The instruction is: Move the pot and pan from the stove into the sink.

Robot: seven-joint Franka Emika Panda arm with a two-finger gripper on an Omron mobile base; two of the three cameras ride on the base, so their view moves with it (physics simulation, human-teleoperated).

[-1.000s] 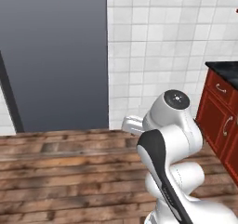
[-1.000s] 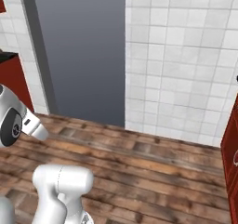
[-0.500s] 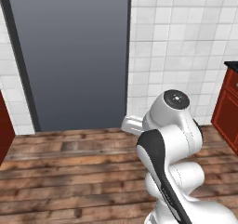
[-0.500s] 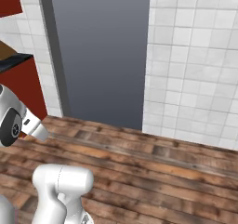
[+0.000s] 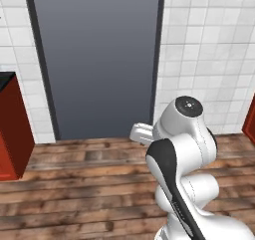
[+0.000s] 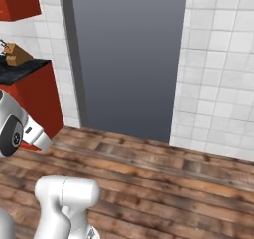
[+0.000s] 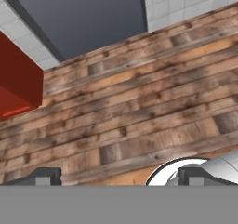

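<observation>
Black counter (image 6: 22,69) at the left edge of the right base view carried one small brown object I could not identify; of the pot, pan, stove or sink I could place nothing, so they lay somewhere off to the side. My claw (image 7: 118,175) hung released and empty over the wooden floor (image 7: 139,111). Since a second ago the whole view had slid sideways: one grey door (image 5: 97,60) now sat centred and one red cabinet (image 5: 12,129) had come in, so my base was turning, and the stove remained to be reached.
</observation>
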